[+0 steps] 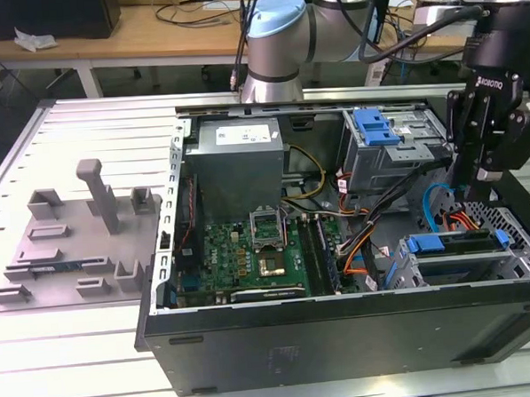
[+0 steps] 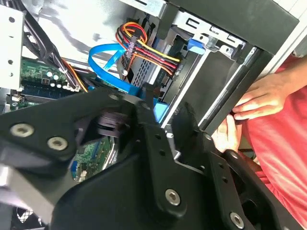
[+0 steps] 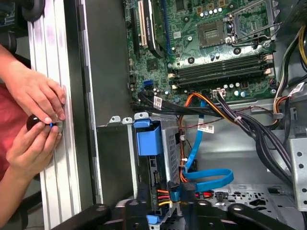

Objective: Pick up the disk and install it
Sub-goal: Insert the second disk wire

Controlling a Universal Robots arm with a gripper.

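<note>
The disk [image 1: 449, 241], with its blue frame showing, lies flat in the drive cage at the case's front corner, on the exterior view's right. In the first wrist view the disk's blue frame end [image 3: 147, 138] shows, with red-yellow wires and a blue flat cable at its connector end. My gripper [image 1: 483, 185] hangs just above that cage, a little beyond it. Its dark fingers stand apart in the first wrist view, one on each side of the cage's cable end, gripper [image 3: 163, 211] holding nothing. The gripper [image 2: 168, 108] linkage covers much of the second wrist view.
The open computer case [image 1: 343, 323] lies on a slatted table. Inside are a motherboard [image 1: 250, 253], a grey power supply [image 1: 238, 164] and a blue latch [image 1: 374, 126]. A grey fixture [image 1: 80, 235] sits at the exterior view's left. A person's hands [image 3: 38, 120] work at the table rail beside the case.
</note>
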